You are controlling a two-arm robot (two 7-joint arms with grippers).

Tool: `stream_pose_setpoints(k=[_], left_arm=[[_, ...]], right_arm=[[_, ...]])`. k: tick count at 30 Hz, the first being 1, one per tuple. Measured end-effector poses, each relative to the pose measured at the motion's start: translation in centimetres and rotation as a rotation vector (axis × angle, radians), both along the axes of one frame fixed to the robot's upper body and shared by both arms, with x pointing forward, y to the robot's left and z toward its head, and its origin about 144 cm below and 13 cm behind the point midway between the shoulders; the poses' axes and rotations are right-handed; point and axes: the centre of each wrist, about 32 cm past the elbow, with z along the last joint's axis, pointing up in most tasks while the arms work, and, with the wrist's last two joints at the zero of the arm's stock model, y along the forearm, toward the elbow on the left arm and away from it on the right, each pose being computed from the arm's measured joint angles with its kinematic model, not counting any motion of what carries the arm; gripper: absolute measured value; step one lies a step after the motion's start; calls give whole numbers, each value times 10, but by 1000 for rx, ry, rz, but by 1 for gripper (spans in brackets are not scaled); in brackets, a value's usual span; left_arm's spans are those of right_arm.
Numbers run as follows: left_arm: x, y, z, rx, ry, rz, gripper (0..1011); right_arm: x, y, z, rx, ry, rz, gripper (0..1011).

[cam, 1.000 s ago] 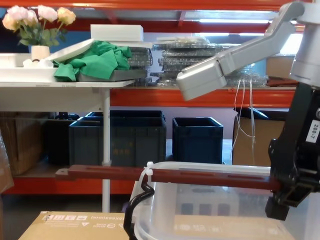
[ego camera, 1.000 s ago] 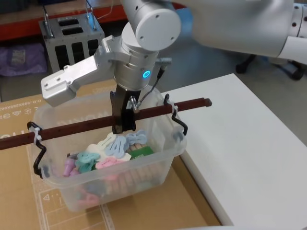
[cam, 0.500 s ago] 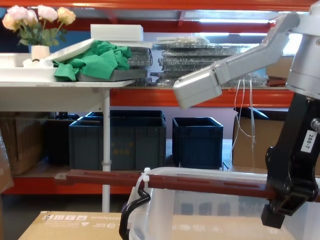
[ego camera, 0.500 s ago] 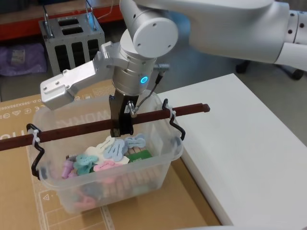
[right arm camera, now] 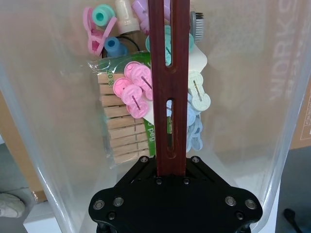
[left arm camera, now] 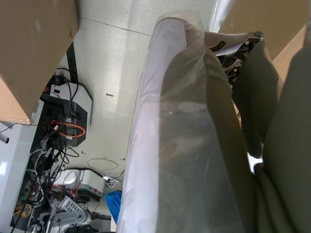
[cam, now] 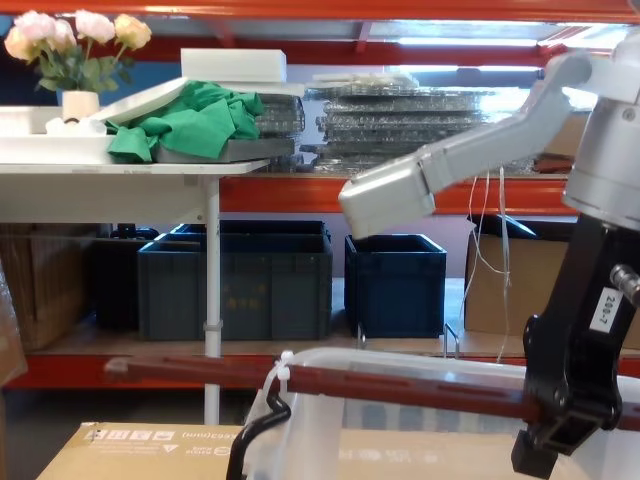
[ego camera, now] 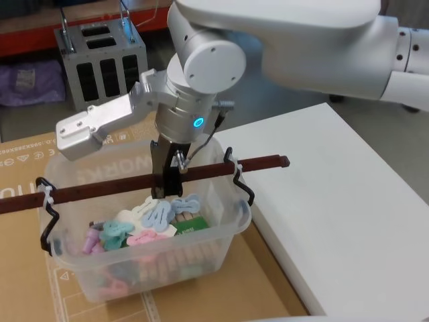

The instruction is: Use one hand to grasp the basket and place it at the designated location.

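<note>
Basket (ego camera: 236, 218): hung above cardboard box (ego camera: 27, 275), being lowered, just beside white table (ego camera: 342, 201).
Right gripper (ego camera: 167, 189): was clamped on bar handle (ego camera: 107, 188) at mid-length, above clothes pegs (ego camera: 155, 215) inside basket.

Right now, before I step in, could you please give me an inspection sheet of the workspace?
Surface: brown cardboard box under the basket; white table beside it on the robot's right.
Job's things: translucent basket, its red-brown bar handle zip-tied across the rim.
Clutter: coloured clothes pegs and a pack of wooden pegs inside the basket.
Grippers: right claw shut on the bar handle near its middle.
Cables: thin cable at the right wrist; cable tangle on the floor.
Surroundings: grey metal box behind; dark blue crates; flowers and green cloth on a shelf table.
</note>
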Motion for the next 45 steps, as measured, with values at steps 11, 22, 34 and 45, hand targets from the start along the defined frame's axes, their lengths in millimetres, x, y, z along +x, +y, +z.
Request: stream_pose_setpoints(k=[11,22,34,45], left_arm=[[0,0,0,0,0,0,0],[0,0,0,0,0,0,0],[0,0,0,0,0,0,0],[0,0,0,0,0,0,0]], right_arm=[[0,3,-11,-7,3,5,0],[2,8,-15,-7,7,10,0],[-1,12,-21,-26,8,30,0],[0,17,-26,-51,23,36,0]])
